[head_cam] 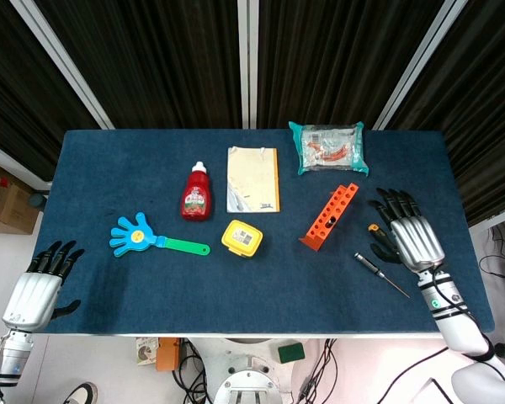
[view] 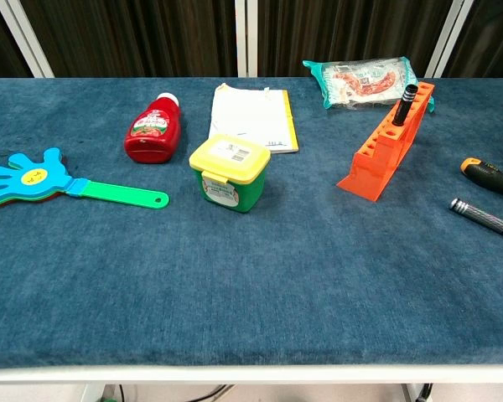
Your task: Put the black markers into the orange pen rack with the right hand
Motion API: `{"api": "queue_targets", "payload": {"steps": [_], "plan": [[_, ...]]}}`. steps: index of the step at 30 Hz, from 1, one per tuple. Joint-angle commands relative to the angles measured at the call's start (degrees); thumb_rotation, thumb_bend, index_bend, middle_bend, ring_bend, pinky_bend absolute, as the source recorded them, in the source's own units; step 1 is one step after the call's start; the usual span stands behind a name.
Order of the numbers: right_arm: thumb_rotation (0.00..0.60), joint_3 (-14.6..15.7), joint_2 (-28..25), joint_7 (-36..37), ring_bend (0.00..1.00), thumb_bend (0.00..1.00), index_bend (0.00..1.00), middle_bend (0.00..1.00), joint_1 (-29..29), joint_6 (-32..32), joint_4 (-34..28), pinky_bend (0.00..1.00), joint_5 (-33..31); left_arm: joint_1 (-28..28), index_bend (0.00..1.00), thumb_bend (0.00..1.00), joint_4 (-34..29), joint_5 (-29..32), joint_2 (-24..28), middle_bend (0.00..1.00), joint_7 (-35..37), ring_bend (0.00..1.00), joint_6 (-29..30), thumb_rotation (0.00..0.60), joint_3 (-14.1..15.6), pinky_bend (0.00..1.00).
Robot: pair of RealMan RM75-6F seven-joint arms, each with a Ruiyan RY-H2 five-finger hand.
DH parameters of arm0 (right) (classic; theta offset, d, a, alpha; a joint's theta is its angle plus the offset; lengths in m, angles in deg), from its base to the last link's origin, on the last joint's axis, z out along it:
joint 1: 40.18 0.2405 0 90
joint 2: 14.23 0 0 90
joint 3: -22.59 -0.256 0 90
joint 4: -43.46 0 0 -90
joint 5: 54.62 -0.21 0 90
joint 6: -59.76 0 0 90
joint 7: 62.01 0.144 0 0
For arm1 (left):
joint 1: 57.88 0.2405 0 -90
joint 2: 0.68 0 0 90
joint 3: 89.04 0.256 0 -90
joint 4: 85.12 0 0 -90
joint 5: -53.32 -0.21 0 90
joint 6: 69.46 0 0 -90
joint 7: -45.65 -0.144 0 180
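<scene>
1 black marker stands upright in a hole of the orange pen rack, a stepped wedge on the blue table. My right hand hovers beside it, released, fingers spread; my left hand is empty too.

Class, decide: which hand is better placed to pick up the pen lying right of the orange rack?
The right hand: it hovers open beside the pen; the left hand sits off the table's near left corner.
</scene>
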Motion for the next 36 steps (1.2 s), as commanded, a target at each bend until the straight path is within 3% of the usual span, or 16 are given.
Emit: {"api": "queue_targets", "payload": {"steps": [1, 8, 11, 21, 26, 31, 36], "plan": [[0.6, 2.08, -1.61, -2.31, 0.0, 0.28, 0.26, 0.03, -0.5, -6.84, -0.23, 0.0, -8.14, -0.07, 0.14, 0.06, -0.1, -0.3, -0.32, 0.07, -0.74, 0.03, -0.3, 0.6, 0.28, 0.19], [0.6, 2.42, 1.95, 1.46, 0.0, 0.28, 0.28, 0.04, -0.07, -12.55, 4.06, 0.0, -11.72, 0.18, 0.14, 0.06, -0.18, -0.57, -0.56, 0.07, -1.32, 0.03, 0.15, 0.6, 0.41, 0.19], [0.6, 2.77, 3.58, 1.3, 0.0, 0.33, 0.3, 0.04, 0.21, -14.29, 5.6, 0.0, -12.96, 0.1, 0.14, 0.06, -0.06, -0.35, -0.45, 0.07, -0.88, 0.03, 0.05, 0.6, 0.26, 0.19], [0.539, 2.93, 8.89, -7.32, 0.0, 0.35, 0.45, 0.07, 0.4, -11.17, 7.15, 0.0, -15.49, 0.15, 0.14, 0.06, 0.02, -0.42, -0.09, 0.07, 0.03, 0.03, 0.27, 0.6, 0.24, 0.19], [0.539, 2.75, 10.43, -10.43, 0.0, 0.33, 0.46, 0.07, 0.44, -10.17, 7.5, 0.0, -17.48, 0.09, 0.15, 0.06, 0.1, -0.27, 0.04, 0.07, 0.4, 0.03, 0.11, 0.6, 0.2, 0.19], [0.537, 2.76, 11.64, -12.48, 0.0, 0.3, 0.38, 0.05, 0.57, -9.91, 7.79, 0.0, -18.79, -0.14, 0.15, 0.06, 0.15, -0.31, 0.2, 0.07, 0.72, 0.03, -0.35, 0.6, 0.3, 0.19], [0.51, 2.52, 12.56, -13.9, 0.0, 0.28, 0.36, 0.02, 0.48, -8.77, 7.66, 0.0, -19.23, -0.14, 0.15, 0.06, 0.13, -0.36, 0.36, 0.07, 1.07, 0.03, -0.29, 0.6, 0.31, 0.19]]}}
